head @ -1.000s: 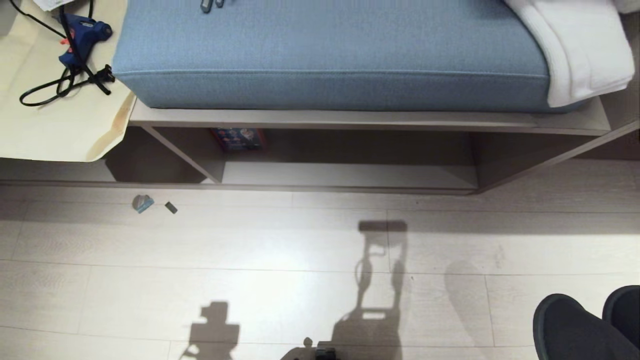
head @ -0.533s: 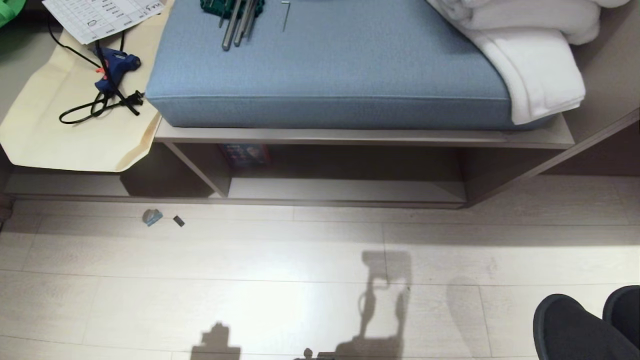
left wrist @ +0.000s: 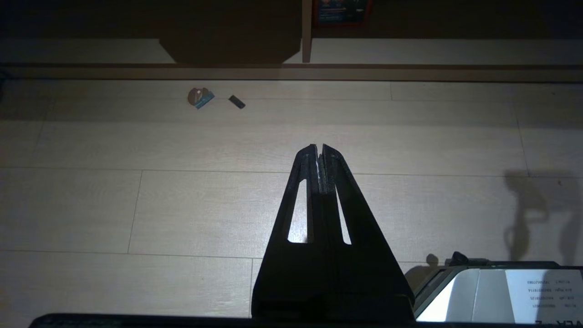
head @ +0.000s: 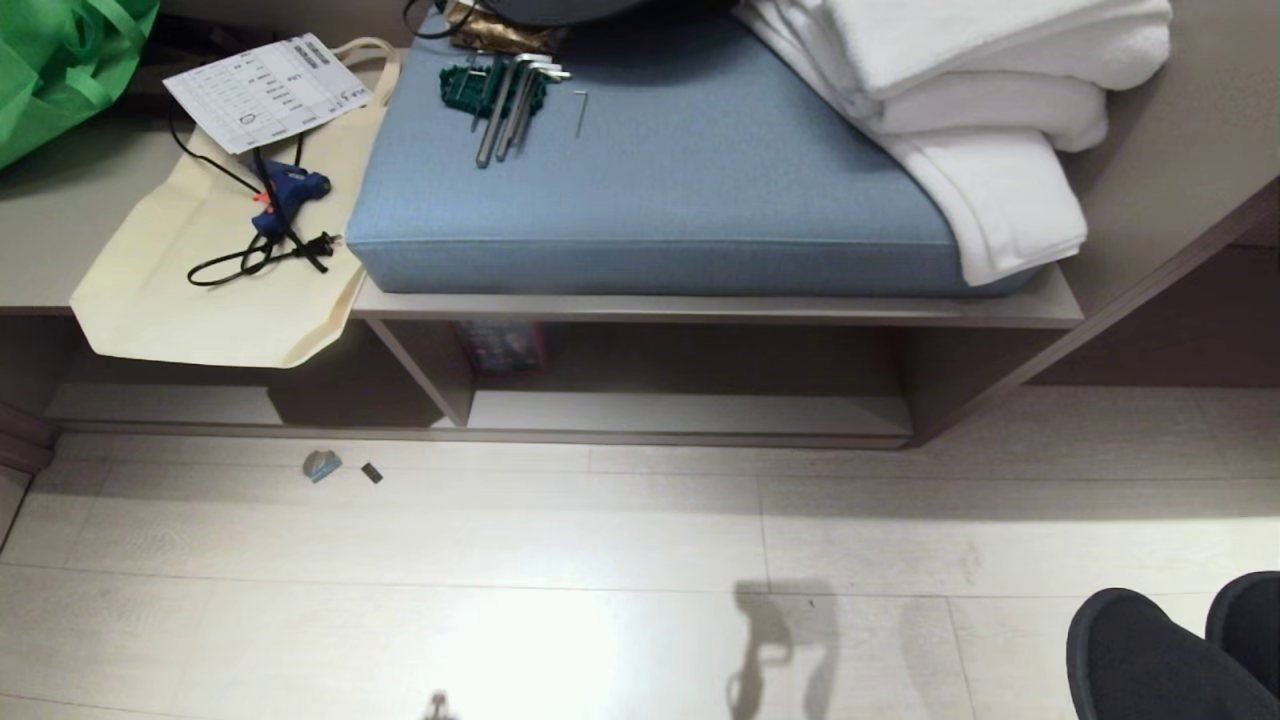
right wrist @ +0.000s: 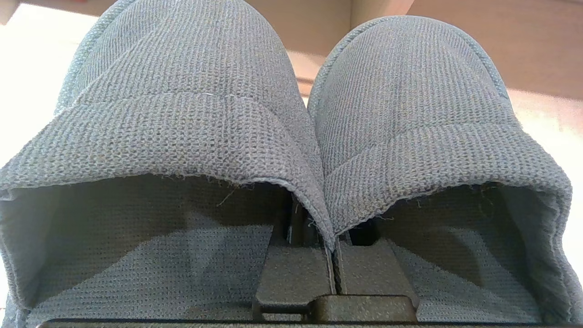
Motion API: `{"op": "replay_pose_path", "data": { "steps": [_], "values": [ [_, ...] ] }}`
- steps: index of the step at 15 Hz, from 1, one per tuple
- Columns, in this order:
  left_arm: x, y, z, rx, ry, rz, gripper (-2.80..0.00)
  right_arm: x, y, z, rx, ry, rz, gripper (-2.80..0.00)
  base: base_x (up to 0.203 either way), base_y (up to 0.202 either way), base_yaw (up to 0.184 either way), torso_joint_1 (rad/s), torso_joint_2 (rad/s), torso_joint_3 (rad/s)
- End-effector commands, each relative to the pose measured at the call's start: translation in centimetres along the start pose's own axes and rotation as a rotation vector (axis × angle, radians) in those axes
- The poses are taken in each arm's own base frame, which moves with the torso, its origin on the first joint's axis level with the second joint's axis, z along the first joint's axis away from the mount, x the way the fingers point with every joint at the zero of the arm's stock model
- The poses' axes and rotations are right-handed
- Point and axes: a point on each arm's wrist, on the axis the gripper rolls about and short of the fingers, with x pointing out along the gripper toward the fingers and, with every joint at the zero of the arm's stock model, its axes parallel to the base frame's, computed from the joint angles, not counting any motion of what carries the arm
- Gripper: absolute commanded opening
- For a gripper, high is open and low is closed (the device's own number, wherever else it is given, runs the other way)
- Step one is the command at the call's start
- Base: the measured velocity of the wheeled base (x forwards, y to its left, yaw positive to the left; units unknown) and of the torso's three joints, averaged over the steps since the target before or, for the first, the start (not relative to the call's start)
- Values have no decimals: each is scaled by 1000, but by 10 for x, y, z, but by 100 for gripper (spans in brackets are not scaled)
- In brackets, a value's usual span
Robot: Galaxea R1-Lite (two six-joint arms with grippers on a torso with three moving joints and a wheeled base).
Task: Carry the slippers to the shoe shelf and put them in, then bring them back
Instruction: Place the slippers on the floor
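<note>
The dark blue-grey slippers [head: 1150, 660] show as two rounded toes at the bottom right of the head view, above the floor. In the right wrist view the slippers [right wrist: 182, 114] sit side by side with open backs toward the camera. My right gripper [right wrist: 331, 237] is shut on their two touching inner walls, one finger inside each slipper. The shoe shelf [head: 690, 412] lies ahead under the bench, a low open bay with a pale bottom board and a slanted divider [head: 430, 370]. My left gripper [left wrist: 319, 148] hangs shut and empty over the floor.
A blue cushion [head: 650, 190] tops the bench, with folded white towels [head: 980, 120], hex keys [head: 505, 95], a cream bag [head: 210, 290] and a blue glue gun [head: 290, 190]. A coloured box [head: 503, 345] stands deep in the shelf. Small scraps [head: 321, 465] lie on the floor before it.
The whole head view has shifted: the bench and shelf sit lower in the picture and more of the bench top shows. The slippers keep their place in the corner.
</note>
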Motion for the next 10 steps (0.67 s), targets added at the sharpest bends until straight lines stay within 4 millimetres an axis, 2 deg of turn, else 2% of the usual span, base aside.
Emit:
{"op": "replay_pose_path", "data": {
  "steps": [1,10],
  "values": [
    [0,0,0,-2,1,0,-280,0,0,0,-1,2,1,-280,0,0,0,6,3,207],
    [0,0,0,-2,1,0,-280,0,0,0,2,2,1,-280,0,0,0,5,1,204]
  ]
}}
